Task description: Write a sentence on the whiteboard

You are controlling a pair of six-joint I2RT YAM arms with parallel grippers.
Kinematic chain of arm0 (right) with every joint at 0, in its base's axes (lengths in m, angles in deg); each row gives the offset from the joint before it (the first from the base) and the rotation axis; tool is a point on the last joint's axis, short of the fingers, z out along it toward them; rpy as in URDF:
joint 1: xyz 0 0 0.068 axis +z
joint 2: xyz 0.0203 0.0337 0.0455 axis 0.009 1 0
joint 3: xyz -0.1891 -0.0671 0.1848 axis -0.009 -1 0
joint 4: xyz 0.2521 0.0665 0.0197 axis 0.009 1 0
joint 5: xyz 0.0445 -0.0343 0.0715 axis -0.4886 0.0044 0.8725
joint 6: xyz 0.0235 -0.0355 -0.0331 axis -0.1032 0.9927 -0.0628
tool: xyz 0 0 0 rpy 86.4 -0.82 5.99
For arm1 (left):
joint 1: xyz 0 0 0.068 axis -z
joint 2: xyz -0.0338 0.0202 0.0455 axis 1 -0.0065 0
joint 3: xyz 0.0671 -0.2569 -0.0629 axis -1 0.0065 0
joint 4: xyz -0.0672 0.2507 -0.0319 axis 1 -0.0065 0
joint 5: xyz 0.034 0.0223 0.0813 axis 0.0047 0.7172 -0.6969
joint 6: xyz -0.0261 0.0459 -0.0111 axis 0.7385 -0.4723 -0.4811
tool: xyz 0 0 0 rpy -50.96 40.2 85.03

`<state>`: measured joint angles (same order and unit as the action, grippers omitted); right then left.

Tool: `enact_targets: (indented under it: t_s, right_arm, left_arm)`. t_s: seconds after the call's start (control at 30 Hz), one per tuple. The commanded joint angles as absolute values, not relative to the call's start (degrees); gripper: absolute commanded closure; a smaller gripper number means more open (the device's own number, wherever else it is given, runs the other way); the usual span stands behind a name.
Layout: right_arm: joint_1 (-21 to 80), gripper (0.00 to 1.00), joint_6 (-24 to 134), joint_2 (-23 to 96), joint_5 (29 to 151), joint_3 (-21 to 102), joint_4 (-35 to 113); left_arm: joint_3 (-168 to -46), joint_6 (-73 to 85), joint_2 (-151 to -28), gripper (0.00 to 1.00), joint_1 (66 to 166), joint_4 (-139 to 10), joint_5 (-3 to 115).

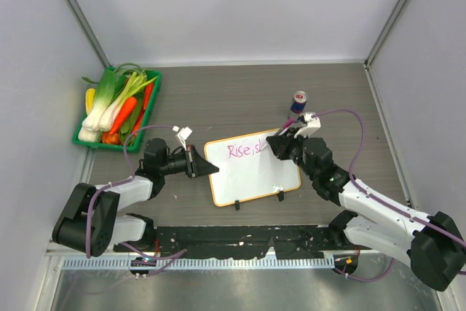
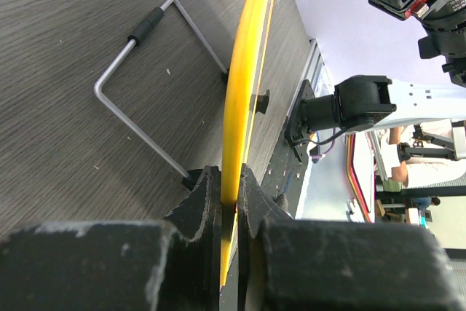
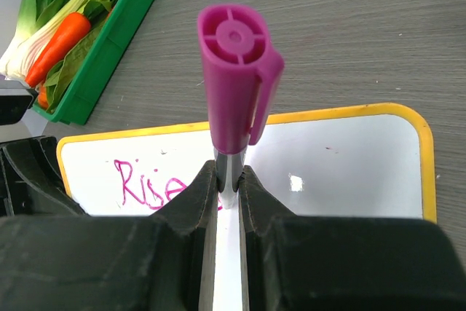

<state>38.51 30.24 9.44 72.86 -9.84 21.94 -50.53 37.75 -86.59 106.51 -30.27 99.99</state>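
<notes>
The whiteboard (image 1: 255,176), white with an orange frame and two black clip feet, lies on the table's middle. The sentence (image 1: 242,151) in pink-magenta reads "Rise" plus a few letters at its top left. My left gripper (image 1: 210,169) is shut on the board's left edge; in the left wrist view the fingers (image 2: 230,194) pinch the yellow frame (image 2: 240,71). My right gripper (image 1: 278,143) hovers over the board's upper right, shut on a magenta-capped marker (image 3: 233,78). The word "Rise" (image 3: 145,183) shows left of the right gripper (image 3: 228,183); the marker tip is hidden there.
A green tray (image 1: 149,118) of vegetables stands at the back left and shows in the right wrist view (image 3: 109,49). A small can (image 1: 299,101) stands just behind the right gripper. A bent wire stand (image 2: 138,100) lies behind the board. Grey walls close three sides.
</notes>
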Motion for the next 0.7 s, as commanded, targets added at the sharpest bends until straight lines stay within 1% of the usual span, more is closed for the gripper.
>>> enact_targets:
  t_s: [0.0,0.33,0.67]
  right_arm:
    - [38.2,0.99,30.5,10.0,72.6,-10.4,23.0]
    - [38.2,0.99,30.3,10.0,68.9,-8.6,21.2]
    - [38.2,0.99,30.7,12.4,68.2,-7.2,19.5]
  left_arm:
    - [-50.8,33.6,-87.1,1.0,106.4,-33.5,94.9]
    - [-50.9,33.6,-87.4,1.0,106.4,-33.5,94.8]
    - [-50.9,33.6,-87.3,1.0,106.4,-33.5,94.8]
